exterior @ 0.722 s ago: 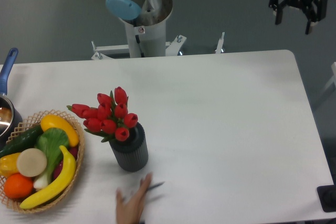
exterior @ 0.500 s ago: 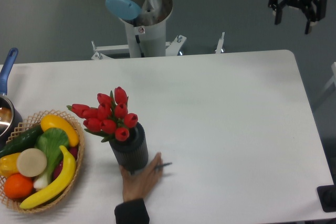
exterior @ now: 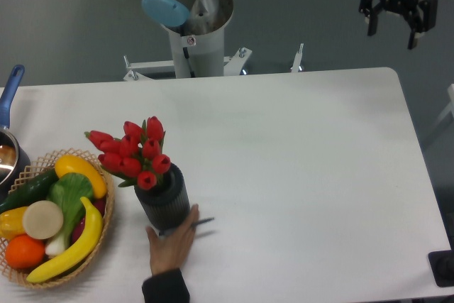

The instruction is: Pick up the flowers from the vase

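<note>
The bunch of red tulip flowers with green leaves (exterior: 133, 155) stands in the short dark grey ribbed vase (exterior: 163, 201). The vase sits on the white surface (exterior: 298, 161), near its front left part. The red buds lean to the left, toward the round woven wicker basket of toy fruit and vegetables (exterior: 50, 214) just beside them. The stems are down inside the vase, so they cannot be seen.

A person's hand in a dark sleeve (exterior: 170, 243) reaches in from the front edge. Its fingers touch the bottom of the vase. It looks like the hand is setting the vase where it should be, so the arm can reach it. A thin dark stick lies under the fingers; what it is cannot be told.

The black two-finger pincer (exterior: 393, 13) hangs high at the far right corner, well apart from the flowers. Its two fingers are spread apart and hold nothing. It seems to wait there so it does not bump the hand.

The picking up has not begun. The pincer would have to cross the whole surface and come down over the buds. It should wait until the hand is gone.

A blue pan handle (exterior: 10, 90) pokes in at the left edge.
</note>
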`<state>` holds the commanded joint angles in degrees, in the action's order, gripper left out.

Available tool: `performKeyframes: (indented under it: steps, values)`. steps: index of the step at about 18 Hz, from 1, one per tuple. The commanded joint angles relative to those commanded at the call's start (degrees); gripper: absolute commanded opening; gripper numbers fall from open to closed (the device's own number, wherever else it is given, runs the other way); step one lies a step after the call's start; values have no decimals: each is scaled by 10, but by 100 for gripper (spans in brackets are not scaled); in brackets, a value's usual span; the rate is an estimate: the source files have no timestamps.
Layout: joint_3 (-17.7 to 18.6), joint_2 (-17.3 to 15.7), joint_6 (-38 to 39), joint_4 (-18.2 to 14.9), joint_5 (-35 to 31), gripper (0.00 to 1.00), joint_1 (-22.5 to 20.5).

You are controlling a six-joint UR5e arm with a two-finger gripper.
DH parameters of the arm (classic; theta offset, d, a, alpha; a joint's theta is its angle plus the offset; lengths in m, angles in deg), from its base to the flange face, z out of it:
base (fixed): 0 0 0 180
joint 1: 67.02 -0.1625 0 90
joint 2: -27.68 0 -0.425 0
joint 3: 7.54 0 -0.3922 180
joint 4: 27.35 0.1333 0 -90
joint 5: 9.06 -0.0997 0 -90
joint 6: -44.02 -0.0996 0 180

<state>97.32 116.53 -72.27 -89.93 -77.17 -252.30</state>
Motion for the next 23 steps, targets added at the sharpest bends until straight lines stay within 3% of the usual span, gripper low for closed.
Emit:
performKeyframes:
  steps: [6, 11, 16, 23]
  values:
    - [19, 0, 38, 18, 3, 100, 8]
    - [19, 3, 150, 18, 14, 100, 25]
    - [37, 3, 238, 22, 89, 100, 27]
    - [40, 7, 310, 21, 96, 100, 57]
